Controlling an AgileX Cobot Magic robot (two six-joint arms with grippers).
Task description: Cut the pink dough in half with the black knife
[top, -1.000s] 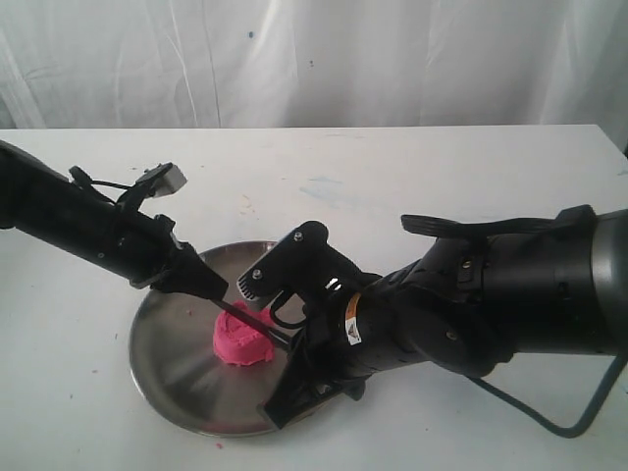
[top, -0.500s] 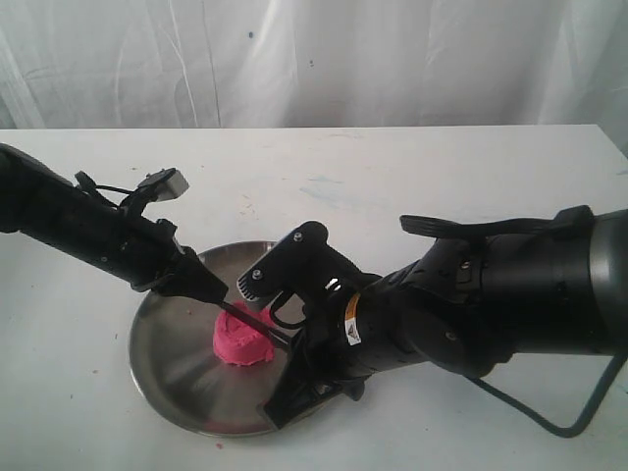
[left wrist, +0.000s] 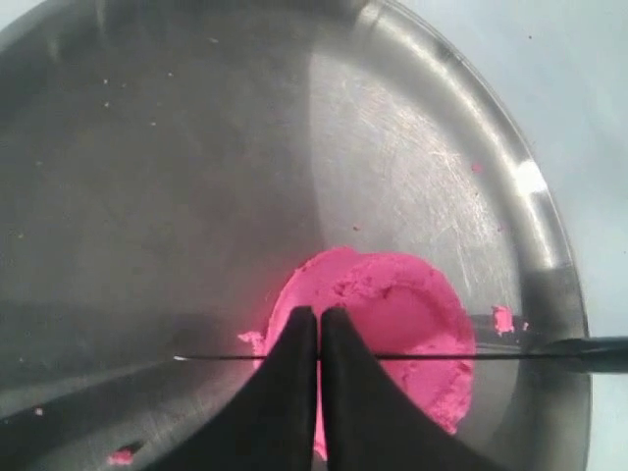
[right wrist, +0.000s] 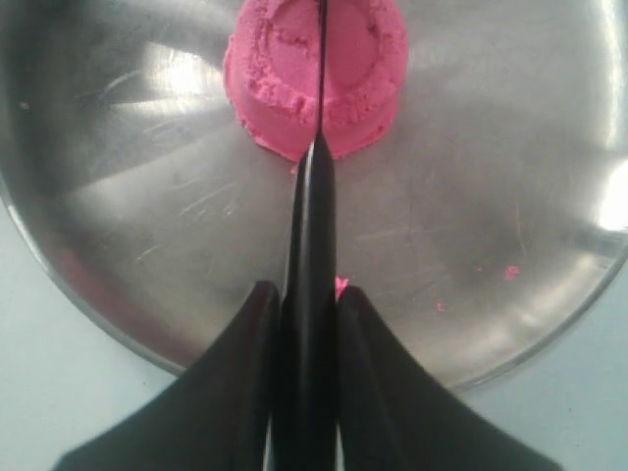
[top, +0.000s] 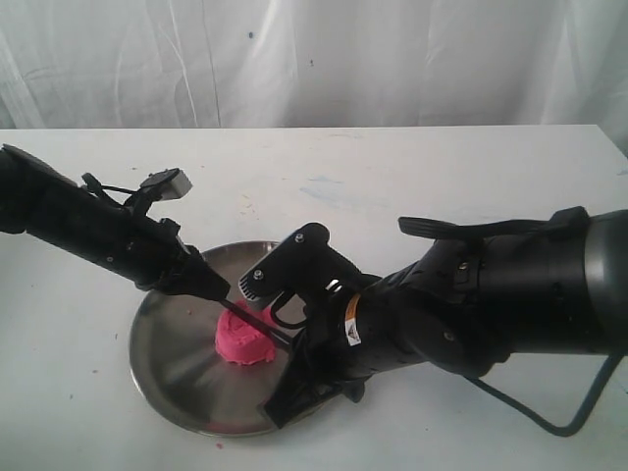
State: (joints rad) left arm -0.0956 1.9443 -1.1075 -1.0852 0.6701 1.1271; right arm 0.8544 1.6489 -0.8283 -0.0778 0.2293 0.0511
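Holds the black knife [right wrist: 312,216] clamped in the right tool [right wrist: 309,294], blade across the pink dough [right wrist: 285,88] mid steel plate [right wrist: 491,147], left tool [left wrist: 319,312] pinched shut and empty just above; could skid the soft lump sideways under pressure, splitting it unevenly.

A white tabletop [top: 442,167] with faint smudges runs back to a creased white curtain [top: 392,59], evenly lit.

Bright pink dough [right wrist: 363,69], black knife [right wrist: 312,226], scuffed silver plate [right wrist: 128,196] with pink crumbs [right wrist: 510,272], white table [top: 442,167].
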